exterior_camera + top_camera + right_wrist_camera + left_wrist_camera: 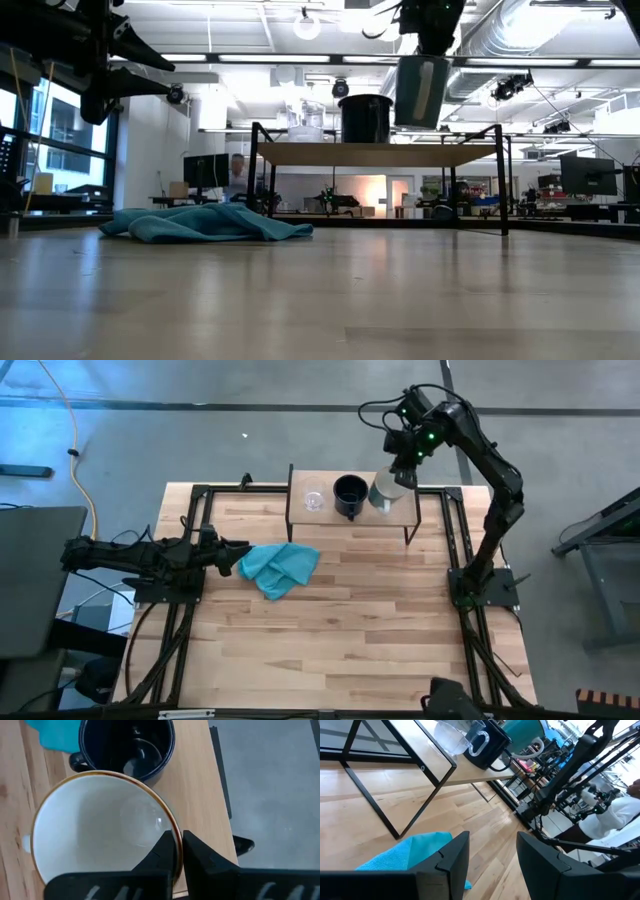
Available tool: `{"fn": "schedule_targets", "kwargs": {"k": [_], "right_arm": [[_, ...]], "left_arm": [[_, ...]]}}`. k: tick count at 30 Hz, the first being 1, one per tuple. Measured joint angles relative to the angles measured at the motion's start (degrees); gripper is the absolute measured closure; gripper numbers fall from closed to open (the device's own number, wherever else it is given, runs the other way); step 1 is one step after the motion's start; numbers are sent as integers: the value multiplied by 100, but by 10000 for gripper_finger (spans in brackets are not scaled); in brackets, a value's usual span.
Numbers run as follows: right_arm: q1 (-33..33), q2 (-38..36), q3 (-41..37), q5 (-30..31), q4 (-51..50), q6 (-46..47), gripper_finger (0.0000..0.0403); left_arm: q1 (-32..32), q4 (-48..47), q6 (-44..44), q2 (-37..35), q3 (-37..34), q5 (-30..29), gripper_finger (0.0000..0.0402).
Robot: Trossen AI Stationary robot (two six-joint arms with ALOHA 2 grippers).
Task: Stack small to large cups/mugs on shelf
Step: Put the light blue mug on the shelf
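Low view: pale mug hangs over the shelf

Right gripper [177, 851] jaws pinch the pale mug's [420, 90] rim, right of the black mug [365, 117]. Thin grip; it might slip, dropping onto the shelf [380, 153]. Left gripper [490, 857] jaws spread, idle.

A crumpled teal cloth [280, 568] lies on the wooden table [350, 640], toward its left side and nearer the far edge than the near one. At table height it shows as a low heap [200, 224] spread flat on the boards. A yellow cable [78, 440] trails over the grey floor [200, 430] beyond the table's left corner. In the room behind, a person [237, 178] sits among desks with monitors [590, 176], under ceiling ducts [540, 35].
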Motion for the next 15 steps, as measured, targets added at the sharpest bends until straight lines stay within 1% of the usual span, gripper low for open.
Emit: {"fn": "schedule_targets", "kwargs": {"k": [7,15], "right_arm": [[-151,-8,-94,20,-16,30,403],[-148,-14,-94,11,-17,23,403]], "left_arm": [[0,-2,-1,0,0,45,250],[0,-4,0,0,0,43,250]]}}
